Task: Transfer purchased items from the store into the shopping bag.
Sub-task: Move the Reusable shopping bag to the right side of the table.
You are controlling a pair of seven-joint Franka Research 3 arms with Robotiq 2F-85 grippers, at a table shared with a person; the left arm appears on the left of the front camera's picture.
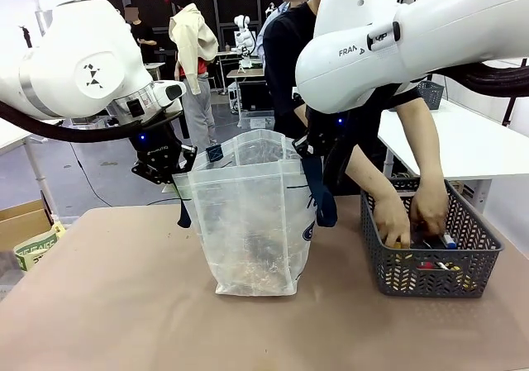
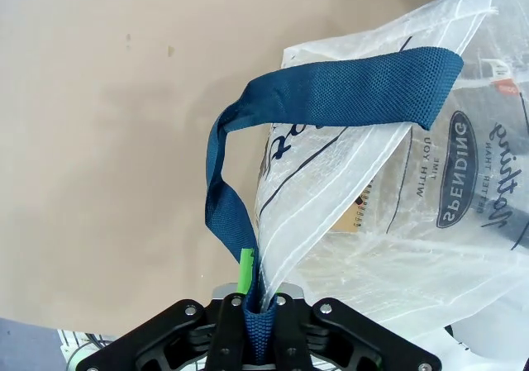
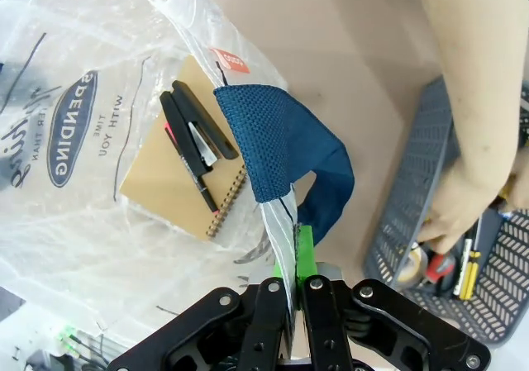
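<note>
The translucent shopping bag [image 1: 252, 214] stands upright mid-table, held open from both sides. My left gripper [image 1: 183, 166] is shut on its left rim and navy strap [image 2: 248, 222]; the left wrist view has the jaws clamped on the strap base [image 2: 258, 313]. My right gripper [image 1: 307, 144] is shut on the right rim, pinching plastic by the other strap [image 3: 281, 152]. Inside the bag lie a brown spiral notebook [image 3: 169, 181] and a black stapler [image 3: 198, 127]. The store, a dark grey lattice basket [image 1: 430, 263], sits at the right. The person's hands [image 1: 413, 214] are in it among pens and small items.
A cardboard box [image 1: 21, 218] and a printed packet [image 1: 37, 245] sit off the table's left edge. A white table [image 1: 463, 140] stands behind the basket. The brown tabletop [image 1: 107, 305] is bare in front of the bag.
</note>
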